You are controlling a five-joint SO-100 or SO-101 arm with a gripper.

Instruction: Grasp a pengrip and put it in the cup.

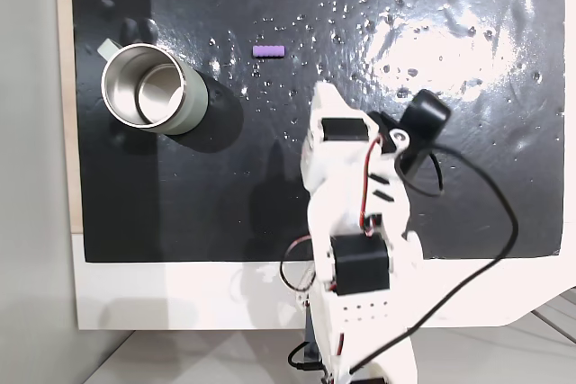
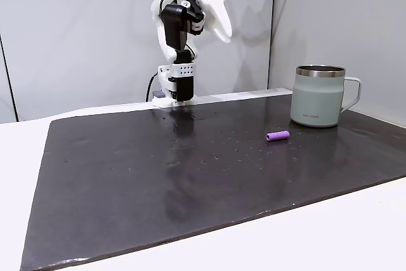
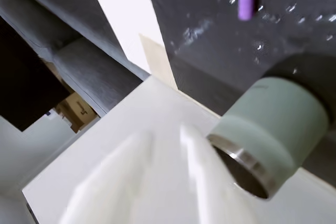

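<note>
Purple pengrip [image 2: 277, 136] lies on its side on the dark mat [image 2: 158, 176], near the cup [image 2: 319, 96] but not touching it; in the angled fixed view it's just left of and nearer than the cup. In the top-down fixed view the pengrip [image 1: 268, 50] sits right of the cup [image 1: 153, 87] w/ a clear gap. Cup upright, steel inside looks bare, handle on the far side from the grip.

Arm [image 2: 184, 17] is folded up high at the mat's far edge, well apart from both. Gripper [image 3: 173, 177] in wrist view is a pale blur; fingers look close together w/ nothing btwn them, but can't tell for sure.

Progress, as I judge it: nothing done yet. Grip not grasped, cup not filled. Left: reach out, come down, pinch the grip, carry over the cup mouth, release.
</note>
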